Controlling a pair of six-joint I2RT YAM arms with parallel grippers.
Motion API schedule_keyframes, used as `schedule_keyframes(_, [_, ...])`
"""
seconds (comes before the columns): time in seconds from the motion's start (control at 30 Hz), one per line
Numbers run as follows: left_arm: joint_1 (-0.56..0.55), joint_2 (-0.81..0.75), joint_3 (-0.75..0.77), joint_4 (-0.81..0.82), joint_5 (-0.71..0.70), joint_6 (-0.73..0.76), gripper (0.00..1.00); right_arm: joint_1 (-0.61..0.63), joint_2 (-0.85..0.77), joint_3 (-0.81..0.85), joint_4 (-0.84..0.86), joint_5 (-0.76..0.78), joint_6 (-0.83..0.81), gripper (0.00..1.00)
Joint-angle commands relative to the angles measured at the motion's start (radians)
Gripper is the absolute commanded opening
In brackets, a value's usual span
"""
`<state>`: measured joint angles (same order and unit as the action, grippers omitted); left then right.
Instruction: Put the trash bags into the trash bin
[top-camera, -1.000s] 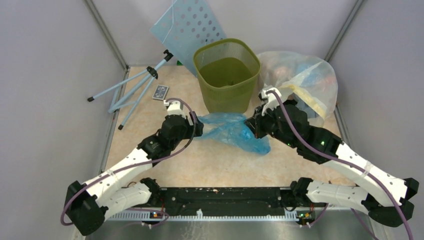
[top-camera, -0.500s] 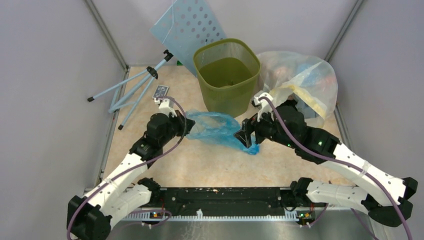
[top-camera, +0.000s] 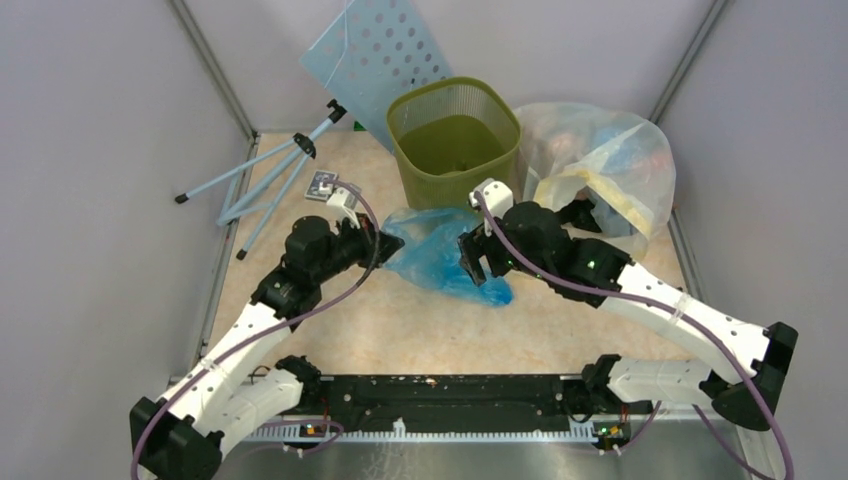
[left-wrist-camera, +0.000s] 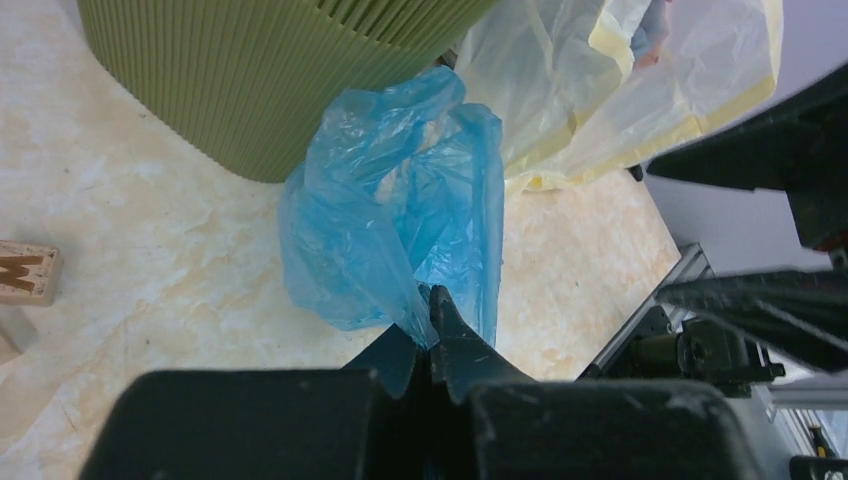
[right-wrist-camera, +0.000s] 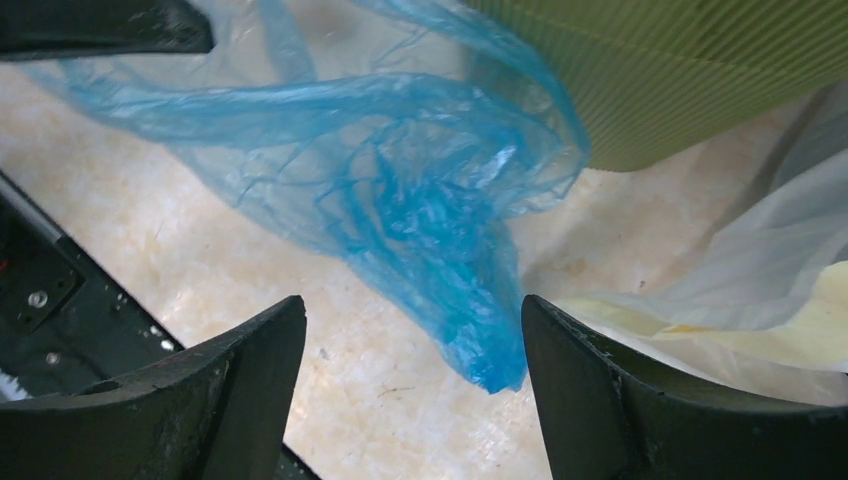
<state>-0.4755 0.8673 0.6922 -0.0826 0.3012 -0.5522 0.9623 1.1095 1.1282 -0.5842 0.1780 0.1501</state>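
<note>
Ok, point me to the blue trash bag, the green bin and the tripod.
blue trash bag (top-camera: 435, 255), top view, crumpled middle.
green bin (top-camera: 455, 198), top view, front wall.
tripod (top-camera: 240, 171), top view, on one leg.

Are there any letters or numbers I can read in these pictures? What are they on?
"M" or "W", one reddish letter, cannot tell which way up: on the small pale wooden block at the left wrist view's edge.
Small flat patterned tile beside the light-blue tripod: marks too small to read.
Thin light-blue plastic bag, olive-green mesh plastic bin: no writing seen.
</note>
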Motion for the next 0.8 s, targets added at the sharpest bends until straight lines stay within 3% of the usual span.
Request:
schedule_keyframes(0.0, [0.003, -0.037, 0.058, -0.008, 0.059, 0.062, 0.0, -0.067, 0.015, 0.049, 0.069, 0.028, -0.001, 0.78])
schedule_keyframes(0.1, [0.003, -0.034, 0.062, -0.012, 0.092, 0.065, 0.0, -0.107, 0.041, 0.07, 0.079, 0.0, 0.105, 0.78])
schedule_keyframes(0.27, [0.002, -0.033, 0.013, 0.028, 0.207, 0.074, 0.0, -0.109, 0.085, 0.084, 0.09, 0.13, 0.551, 0.78])
schedule_keyframes(0.5, [-0.003, -0.059, -0.083, 0.144, 0.334, 0.037, 0.0, -0.11, 0.132, 0.04, 0.115, 0.151, 0.949, 0.71])
schedule_keyframes(0.6, [-0.011, -0.071, -0.109, 0.16, 0.356, 0.042, 0.0, -0.109, 0.164, 0.019, 0.098, 0.133, 1.097, 0.65])
schedule_keyframes(0.77, [-0.016, -0.091, -0.137, 0.159, 0.362, 0.056, 0.0, -0.109, 0.207, -0.018, 0.107, 0.044, 1.221, 0.64])
